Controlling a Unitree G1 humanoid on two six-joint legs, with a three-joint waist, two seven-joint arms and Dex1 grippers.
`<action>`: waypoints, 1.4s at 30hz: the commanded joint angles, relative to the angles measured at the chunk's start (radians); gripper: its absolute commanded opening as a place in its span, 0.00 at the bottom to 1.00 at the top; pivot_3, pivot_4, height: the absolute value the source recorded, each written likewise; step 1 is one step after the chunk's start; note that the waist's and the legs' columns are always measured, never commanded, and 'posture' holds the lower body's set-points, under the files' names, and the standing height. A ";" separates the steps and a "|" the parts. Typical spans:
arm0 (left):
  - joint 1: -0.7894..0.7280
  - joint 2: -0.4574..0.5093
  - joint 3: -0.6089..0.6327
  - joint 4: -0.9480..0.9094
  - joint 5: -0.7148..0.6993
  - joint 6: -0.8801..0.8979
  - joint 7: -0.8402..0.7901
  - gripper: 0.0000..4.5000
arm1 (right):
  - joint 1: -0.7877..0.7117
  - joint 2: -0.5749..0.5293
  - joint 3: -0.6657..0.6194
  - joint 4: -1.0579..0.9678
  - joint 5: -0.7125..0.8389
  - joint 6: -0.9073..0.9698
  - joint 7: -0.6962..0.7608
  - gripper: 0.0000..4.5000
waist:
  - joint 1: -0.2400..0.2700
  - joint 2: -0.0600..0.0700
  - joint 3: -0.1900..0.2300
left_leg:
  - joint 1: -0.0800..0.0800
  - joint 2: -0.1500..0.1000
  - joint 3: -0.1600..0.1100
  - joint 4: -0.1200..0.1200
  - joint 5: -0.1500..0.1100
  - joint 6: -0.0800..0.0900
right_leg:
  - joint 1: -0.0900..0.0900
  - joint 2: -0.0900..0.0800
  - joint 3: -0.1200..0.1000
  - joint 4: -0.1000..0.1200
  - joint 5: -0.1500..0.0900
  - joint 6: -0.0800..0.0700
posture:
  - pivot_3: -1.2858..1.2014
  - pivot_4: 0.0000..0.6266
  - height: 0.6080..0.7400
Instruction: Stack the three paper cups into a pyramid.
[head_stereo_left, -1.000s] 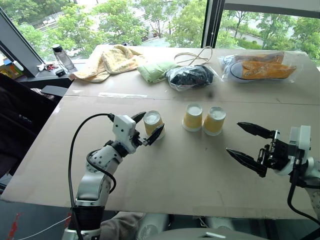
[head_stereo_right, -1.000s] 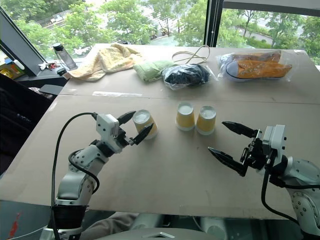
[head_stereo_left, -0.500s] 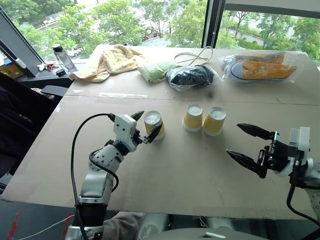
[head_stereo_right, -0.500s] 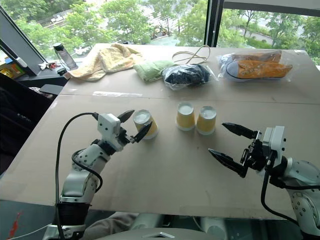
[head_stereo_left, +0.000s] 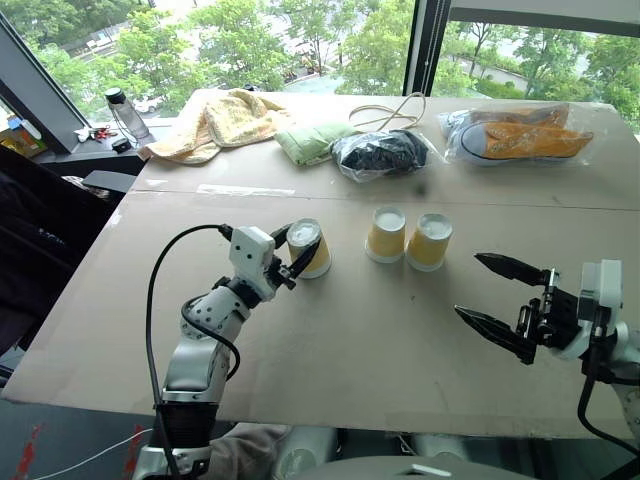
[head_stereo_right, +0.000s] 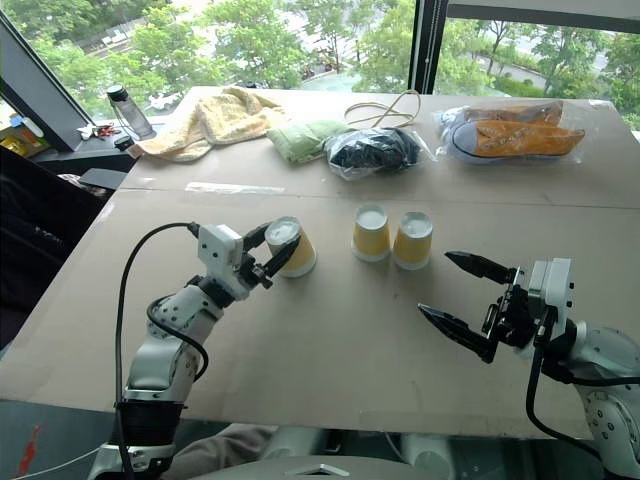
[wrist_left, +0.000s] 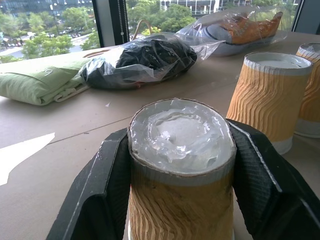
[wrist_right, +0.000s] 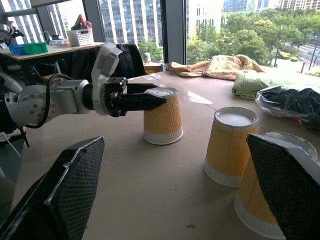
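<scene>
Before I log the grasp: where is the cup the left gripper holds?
In the left eye view, the held cup stands upside down on the table's left, apart from the other two cups.

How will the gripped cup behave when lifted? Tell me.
Probably light: the cup is thin ribbed paper. Its walls may dent, since the left gripper pinches it near the closed top. Inverted on its wide rim, it seems unlikely to tip when set down.

Three yellow cups (head_stereo_left: 385, 234) inverted, one gripped apart

Three paper cups (head_stereo_left: 385, 236) yellow-orange, wavy-ribbed, white bottoms; end effector fingers (wrist_left: 107, 190) black.
</scene>
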 joint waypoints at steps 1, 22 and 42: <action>-0.144 0.020 0.017 -0.077 -0.066 0.077 -0.009 0.53 | 0.004 -0.004 -0.061 -0.020 0.030 -0.029 0.014 1.00 | 0.007 -0.001 0.001 | 0.000 0.000 0.000 0.000 0.000 0.000 | 0.000 0.000 0.000 0.000 0.000 0.000 | 0.52 0.24 1.00; -0.717 -0.085 -0.199 0.289 -0.096 0.233 -0.333 0.53 | 0.011 0.063 -0.159 0.038 -0.046 -0.038 -0.195 1.00 | 0.010 -0.002 0.001 | -0.002 -0.001 -0.001 0.005 0.002 -0.004 | 0.001 0.001 -0.001 0.001 0.000 0.000 | 0.52 0.24 1.00; -0.752 -0.167 -0.195 0.469 -0.031 0.098 -0.367 0.53 | 0.052 0.079 -0.149 -0.033 -0.030 -0.034 -0.238 1.00 | -0.003 -0.002 0.001 | -0.002 -0.001 -0.001 0.006 0.001 -0.001 | 0.001 0.001 -0.001 0.002 0.000 0.000 | 0.52 0.24 1.00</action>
